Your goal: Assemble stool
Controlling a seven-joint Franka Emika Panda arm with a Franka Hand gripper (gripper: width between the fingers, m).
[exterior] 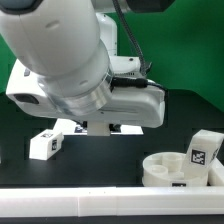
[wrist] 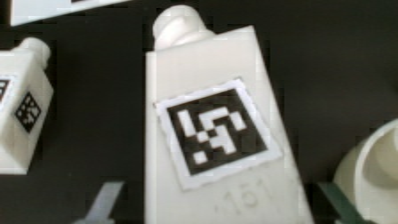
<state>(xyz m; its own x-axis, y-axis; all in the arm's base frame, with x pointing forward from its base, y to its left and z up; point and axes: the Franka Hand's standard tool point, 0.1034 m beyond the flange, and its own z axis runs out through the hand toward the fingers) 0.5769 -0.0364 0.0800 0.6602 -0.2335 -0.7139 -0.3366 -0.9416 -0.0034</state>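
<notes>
Three small white plastic block legs with black-and-white square tags show across the two views, plus one thick round white plastic disc seat [exterior: 178,170] low on the exterior view's right. One white block leg [wrist: 214,110] fills the middle of the wrist view, tag face toward the camera, lying lengthwise between the fingers [wrist: 107,200] of the two-finger gripper [wrist: 222,200]. The jaws are drawn in narrow around that leg's end, so I judge it gripped, probably by its narrow sides so the tag stays readable and the far end is free to go into the seat. Actual pad contact sits at the frame edge and is hard to confirm. In the exterior view the big white robot arm [exterior: 70,60] covers the upper left and centre and the fingers and gripped leg show just below it. A second leg [exterior: 45,143] lies on the black table [exterior: 110,160] at lower left, apart from the arm, probably waiting its turn. A third leg [exterior: 203,148] stands upright at the seat's far side, socketed. The long plain white bar [exterior: 110,205] runs along the bottom edge. Only one leg is clearly fitted, so assembly looks early.
</notes>
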